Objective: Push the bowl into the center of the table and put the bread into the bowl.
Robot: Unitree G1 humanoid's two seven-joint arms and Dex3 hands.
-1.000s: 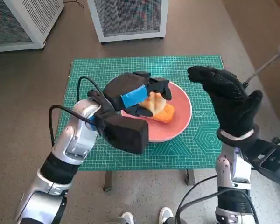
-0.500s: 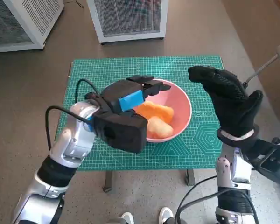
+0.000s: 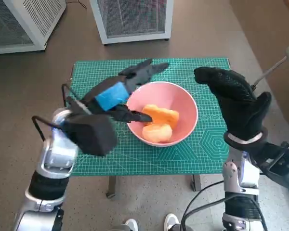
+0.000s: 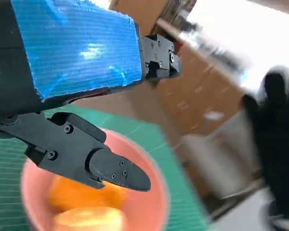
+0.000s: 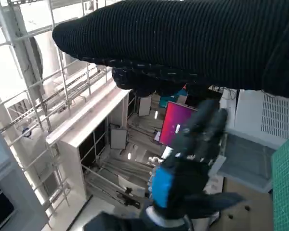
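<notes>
A pink bowl (image 3: 183,103) stands near the middle of the green cutting mat (image 3: 207,144) on the small table. Two orange-brown pieces of bread (image 3: 156,124) lie inside it; the left wrist view shows the bread (image 4: 86,207) in the bowl (image 4: 149,192) too. My left hand (image 3: 118,91) hovers open over the bowl's left rim, fingers spread, holding nothing. My right hand (image 3: 233,98) in its black glove is raised upright to the right of the bowl, open and apart from it. The right wrist view shows my left hand (image 5: 188,163) with fingers spread.
Two white mesh-fronted cabinets (image 3: 132,19) stand on the floor beyond the table's far edge. A grey rod (image 3: 272,70) slants in at the right edge. Bare mat lies in front of the bowl and at the far left.
My left hand has let the bread drop into the bowl, lifted, and drawn back to the left with fingers spread. The right hand has not moved.
</notes>
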